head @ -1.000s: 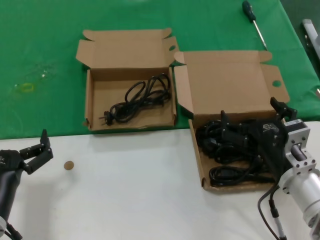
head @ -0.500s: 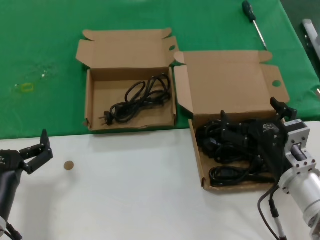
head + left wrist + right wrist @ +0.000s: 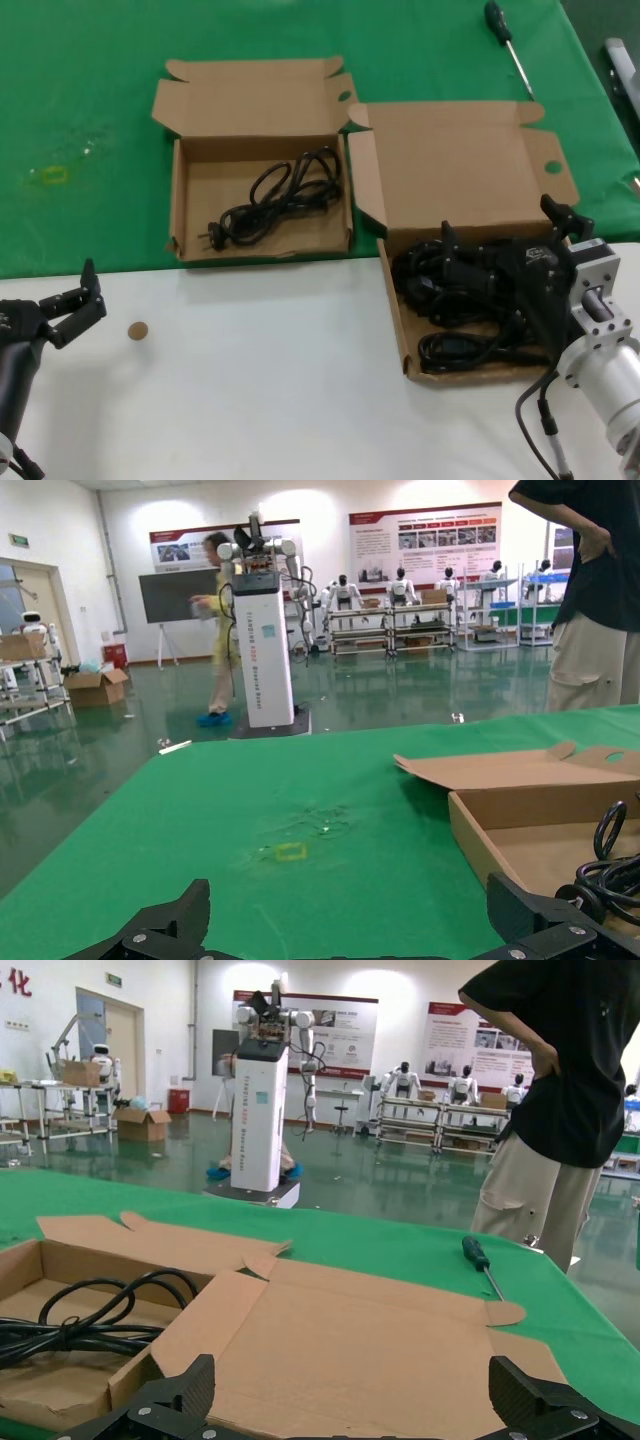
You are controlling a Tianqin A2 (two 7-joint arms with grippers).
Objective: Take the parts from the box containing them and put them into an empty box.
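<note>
The box with the tall lid (image 3: 395, 310) sits at the right and holds several black power cords (image 3: 450, 290). My right gripper (image 3: 497, 216) hangs open just above that pile, facing the folded-back lid (image 3: 350, 1340), with nothing between its fingers (image 3: 350, 1370). To the left, on the green cloth, the box with the shorter lid (image 3: 177, 200) holds one looped cord (image 3: 285, 195), which also shows in the right wrist view as a cord (image 3: 90, 1310). My left gripper (image 3: 68, 290) is open and low over the white table at the near left, well apart from both boxes.
A green-handled screwdriver (image 3: 510, 45) lies on the cloth at the back right. A small brown disc (image 3: 138, 330) sits on the white table near my left gripper. A person (image 3: 560, 1110) stands beyond the far right edge of the table.
</note>
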